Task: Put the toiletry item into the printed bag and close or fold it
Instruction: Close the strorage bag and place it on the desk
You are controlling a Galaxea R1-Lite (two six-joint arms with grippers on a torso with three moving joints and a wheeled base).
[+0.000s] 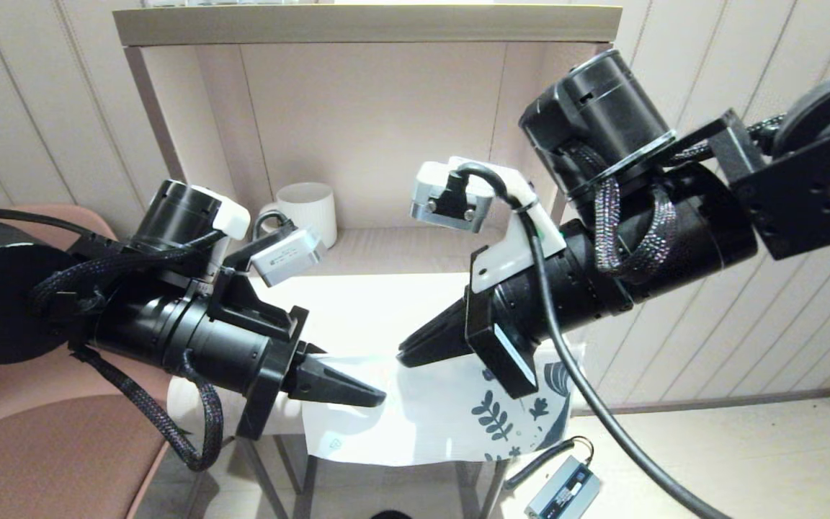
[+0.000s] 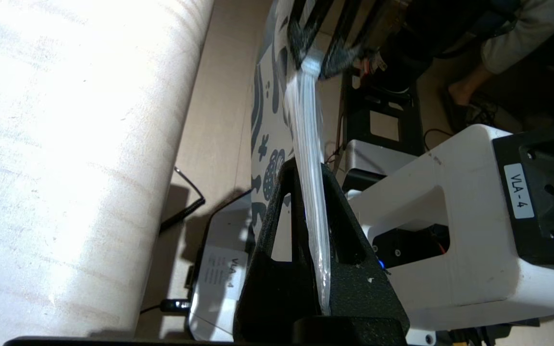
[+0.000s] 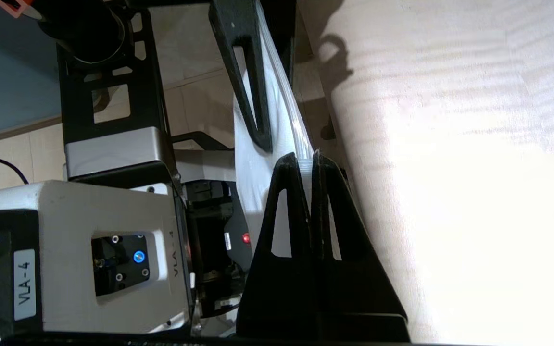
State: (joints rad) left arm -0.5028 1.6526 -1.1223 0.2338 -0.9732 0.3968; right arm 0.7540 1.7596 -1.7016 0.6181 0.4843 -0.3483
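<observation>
The head camera looks forward and down over both arms at the table [image 1: 357,303], the shelf alcove at twelve o'clock. Each wrist camera sits close behind its own fingers, sighting along the table edge. All three share the printed bag [image 1: 429,414] [image 2: 308,144] [image 3: 277,120] stretched between the grippers.
</observation>
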